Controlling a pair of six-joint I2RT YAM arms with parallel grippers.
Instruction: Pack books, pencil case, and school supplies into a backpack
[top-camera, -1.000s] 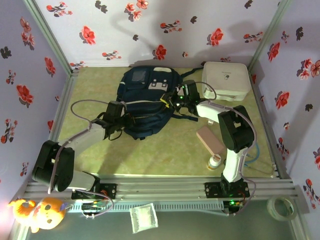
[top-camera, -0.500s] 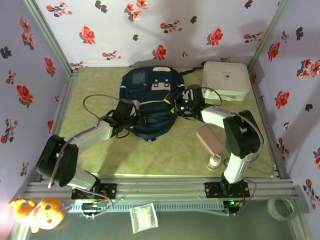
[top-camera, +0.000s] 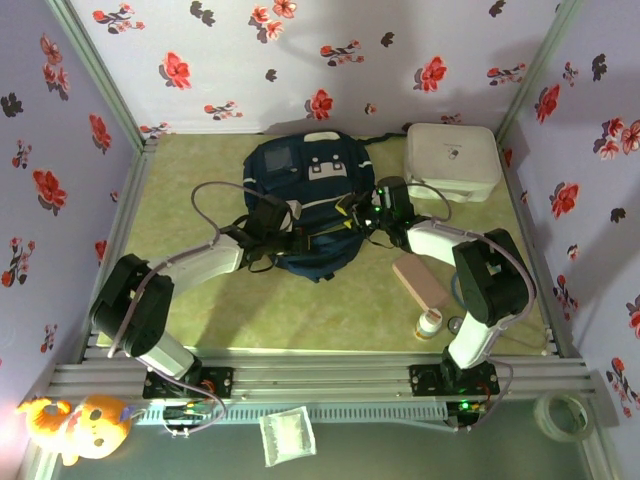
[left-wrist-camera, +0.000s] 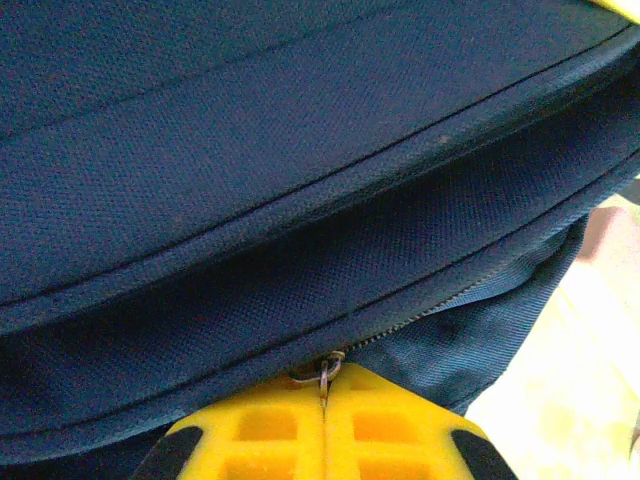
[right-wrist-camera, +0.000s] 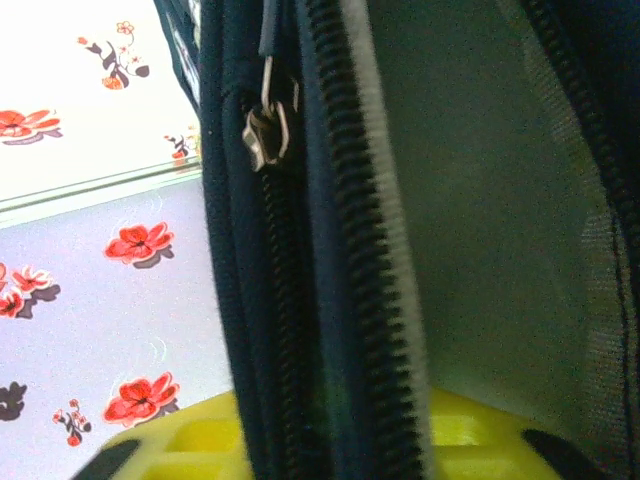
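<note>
Green table (top-camera: 330, 320) bears backpack (top-camera: 310, 185), white box (top-camera: 452, 160), pencil case (top-camera: 422, 282) (seemingly a bottle (top-camera: 430, 322) too).

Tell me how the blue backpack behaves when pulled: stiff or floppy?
Probably floppy: the backpack is woven fabric, lying in folds above the zipper pull pinched by the left gripper. It looks bulky, so a pull on one edge would likely stretch that edge before the bag slides.
</note>
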